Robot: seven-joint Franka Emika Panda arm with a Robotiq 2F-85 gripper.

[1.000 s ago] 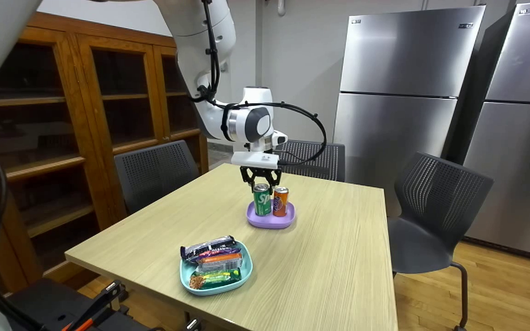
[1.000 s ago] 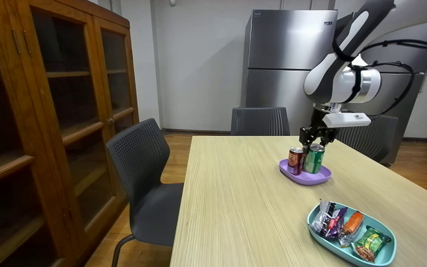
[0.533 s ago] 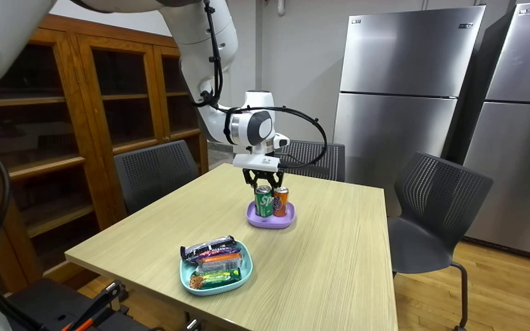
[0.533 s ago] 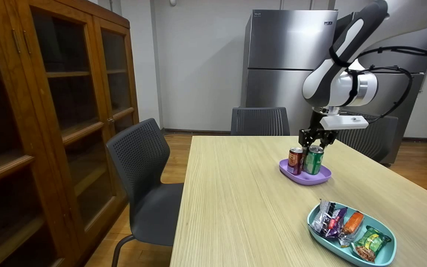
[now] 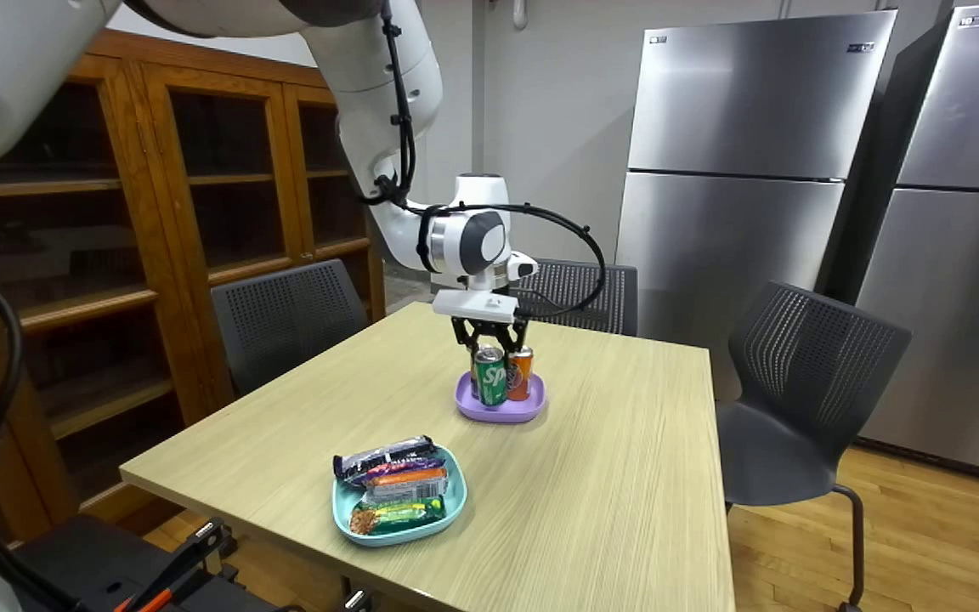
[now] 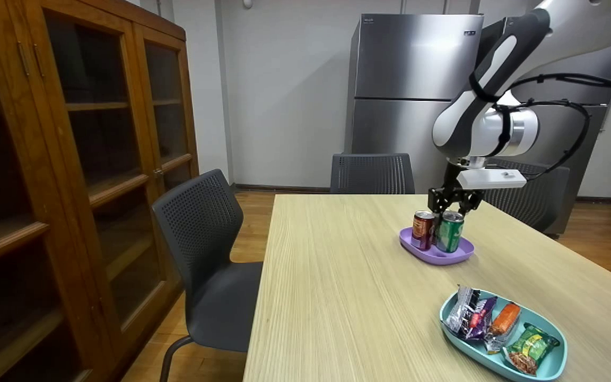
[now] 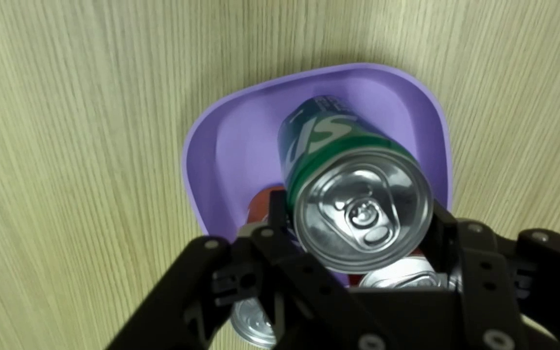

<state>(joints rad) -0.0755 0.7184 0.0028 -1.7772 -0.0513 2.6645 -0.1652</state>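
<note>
"Wrist view: where is the green can point(image 7: 353, 180), and what are the fingers point(image 7: 278, 209) doing?"

"It is inside the rim of the purple tray point(image 7: 241, 136), close to upright in both exterior views; whether its base bears on the tray, I can't tell. The gripper point(image 7: 359, 215) holds it, a finger on either side, high on the wall just below the lid."

"How should it handle?"

"Stiff but thin-walled, so a hard squeeze could dent it. The metal looks smooth and likely to slip, and the lid seems unopened, so I'd reckon on a full, fairly heavy can. A hold nearer mid-height might be steadier."

"And the room around it?"

"Tight on one side: the orange can point(image 5: 520, 374) is just beside a finger, and the dark red can point(image 6: 422, 229) is near too; touching or not, I can't say. In the wrist view, purple tray floor shows on either side of the green can's lower end, then the raised rim."

"Farther off?"

"A blue-green tray point(image 5: 457, 489) of snack bars point(image 5: 407, 479) lies well apart in an exterior view, near the edge of the table point(image 5: 608, 476). Straight up looks roomiest to me."
</note>
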